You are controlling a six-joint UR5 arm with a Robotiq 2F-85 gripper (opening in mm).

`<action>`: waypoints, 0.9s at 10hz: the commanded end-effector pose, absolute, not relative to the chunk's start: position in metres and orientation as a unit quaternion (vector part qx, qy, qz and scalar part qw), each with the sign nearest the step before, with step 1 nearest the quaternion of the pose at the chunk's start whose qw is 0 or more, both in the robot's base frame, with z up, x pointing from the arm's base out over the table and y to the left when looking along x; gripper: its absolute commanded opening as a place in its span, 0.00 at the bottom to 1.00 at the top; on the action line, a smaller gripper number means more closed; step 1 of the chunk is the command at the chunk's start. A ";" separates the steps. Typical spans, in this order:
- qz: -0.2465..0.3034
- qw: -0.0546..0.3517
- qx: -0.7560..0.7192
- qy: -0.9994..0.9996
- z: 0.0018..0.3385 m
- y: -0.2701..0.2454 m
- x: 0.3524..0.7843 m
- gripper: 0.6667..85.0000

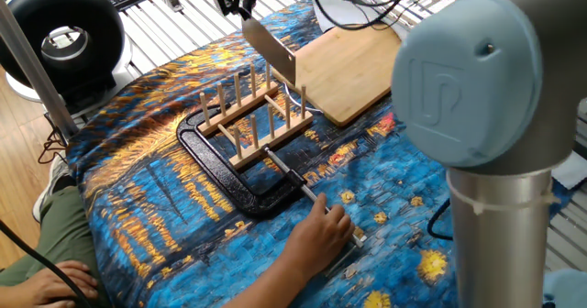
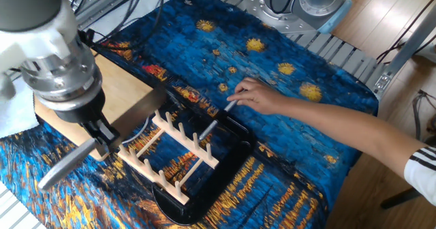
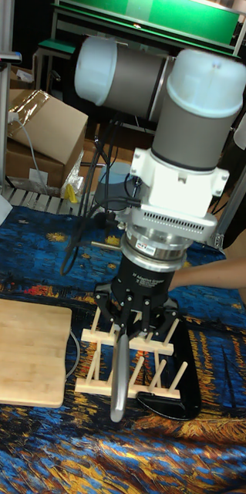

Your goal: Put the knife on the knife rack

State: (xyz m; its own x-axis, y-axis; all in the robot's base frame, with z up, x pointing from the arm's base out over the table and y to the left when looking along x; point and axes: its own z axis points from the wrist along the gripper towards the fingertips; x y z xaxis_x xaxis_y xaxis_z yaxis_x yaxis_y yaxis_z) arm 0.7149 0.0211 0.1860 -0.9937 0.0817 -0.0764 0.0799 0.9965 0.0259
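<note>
My gripper [image 1: 242, 5] is shut on the knife [image 1: 272, 53] and holds it in the air. The broad silver-grey blade slants down over the far end of the knife rack [image 1: 249, 115], close to its upright pegs. In the other fixed view the gripper [image 2: 101, 133] grips the knife [image 2: 67, 166] where blade meets handle, and the grey handle sticks out toward the table's near edge, beside the knife rack [image 2: 174, 157]. From the tall fixed view the handle of the knife [image 3: 118, 378] hangs below the gripper [image 3: 132, 320], in front of the rack [image 3: 142, 363].
A black metal clamp [image 1: 225, 175] wraps around the rack's near end. A person's hand [image 1: 326, 227] holds its steel rod. A bamboo cutting board [image 1: 344, 65] lies just behind the rack. A starry blue cloth [image 1: 156, 225] covers the table.
</note>
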 end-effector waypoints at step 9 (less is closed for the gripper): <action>0.014 0.076 0.027 0.997 0.132 0.018 0.708 0.00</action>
State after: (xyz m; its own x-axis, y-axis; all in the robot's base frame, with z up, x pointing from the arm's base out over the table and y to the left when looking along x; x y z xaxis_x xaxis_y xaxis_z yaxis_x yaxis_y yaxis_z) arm 0.7091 0.0161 0.1444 -0.9904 0.0504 -0.1288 0.0483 0.9986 0.0195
